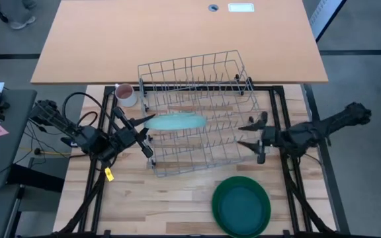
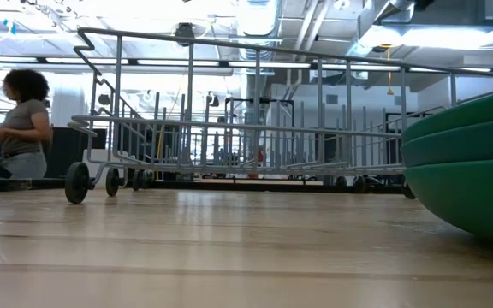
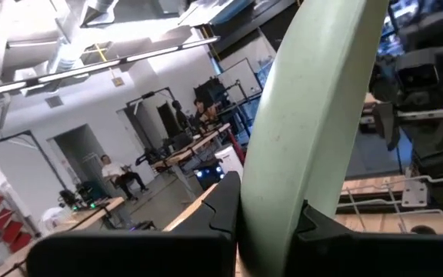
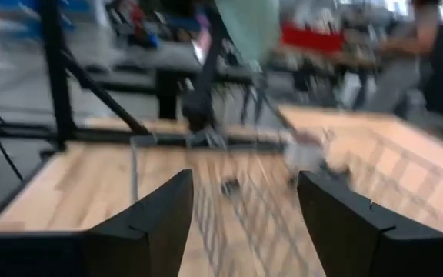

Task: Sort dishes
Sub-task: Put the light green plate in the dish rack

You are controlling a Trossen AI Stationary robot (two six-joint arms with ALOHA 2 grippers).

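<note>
Here, left gripper (image 1: 144, 137) fingers (image 3: 225, 204) clamped on the rim of the small pale mint green plate (image 1: 175, 121), one dark finger each side of the plate edge in the left wrist view. Plate held edge-on above the wire dish rack (image 1: 197, 112), over the rack's left half in the high view, tilted rather than flat. Whether the plate touches the rack wires, cannot tell. Left arm comes in from the left side of the tabletop (image 1: 177, 198).

Right gripper (image 1: 255, 135) fingers (image 4: 156, 219) apart, nothing between them, sitting at the rack's right end; right wrist view looks between the fingers along the rack wires, with the mint plate (image 4: 248, 23) farther off.

Stack of large dark green plates (image 1: 241, 205) on the wooden tabletop, near edge, in front of the rack's right part and apart from it; the low view shows stacked rims (image 2: 469, 171) at its right. Rack stands on small wheels (image 2: 77, 182).

Pinkish-white mug (image 1: 125, 94) just beside the rack's far left corner. A person (image 2: 24, 124) stands in the room behind.
</note>
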